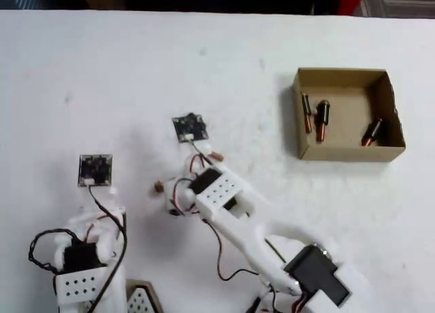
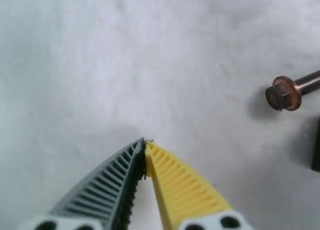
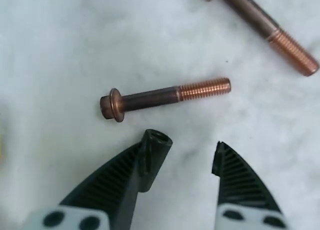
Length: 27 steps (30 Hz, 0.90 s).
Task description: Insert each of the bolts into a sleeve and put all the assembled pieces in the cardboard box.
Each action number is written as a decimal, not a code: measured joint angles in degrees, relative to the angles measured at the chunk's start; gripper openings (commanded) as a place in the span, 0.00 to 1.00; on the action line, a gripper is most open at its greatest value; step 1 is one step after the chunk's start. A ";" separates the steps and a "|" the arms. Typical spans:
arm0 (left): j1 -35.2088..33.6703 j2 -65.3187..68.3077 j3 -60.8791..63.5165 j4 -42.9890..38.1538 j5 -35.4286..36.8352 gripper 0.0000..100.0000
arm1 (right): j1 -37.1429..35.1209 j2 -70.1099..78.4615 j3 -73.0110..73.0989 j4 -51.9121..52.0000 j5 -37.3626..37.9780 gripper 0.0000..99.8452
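Against one finger of the open right hand (image 3: 183,149), the sleeve (image 3: 153,154) could get knocked into the bolt (image 3: 165,97); the left hand (image 2: 145,143) is closed, empty.

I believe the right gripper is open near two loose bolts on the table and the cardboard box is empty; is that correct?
Not quite: the cardboard box holds three pieces, as the high view shows. The right gripper is indeed open near two bolts.
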<state>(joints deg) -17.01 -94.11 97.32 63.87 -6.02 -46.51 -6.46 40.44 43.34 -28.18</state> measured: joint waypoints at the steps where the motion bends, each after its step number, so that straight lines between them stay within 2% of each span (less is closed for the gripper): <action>1: 0.00 0.00 0.00 0.00 0.00 0.02 | 0.00 0.26 -0.35 0.00 -0.44 0.18; 9: 0.00 0.00 0.00 0.00 0.00 0.02 | -5.45 0.88 -0.79 -0.18 -4.04 0.18; 17: 0.00 0.00 0.00 0.00 0.00 0.02 | -5.71 5.10 -1.41 -0.18 -4.48 0.18; 23: 0.00 0.00 0.00 0.00 0.00 0.02 | -4.57 8.35 -3.87 -0.09 -4.13 0.03; 27: 0.00 0.00 0.00 0.00 0.00 0.02 | -2.11 8.53 -3.87 -0.09 -0.44 0.02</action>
<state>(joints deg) -17.01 -94.11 97.32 63.87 -6.02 -48.62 2.07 36.57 43.25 -28.62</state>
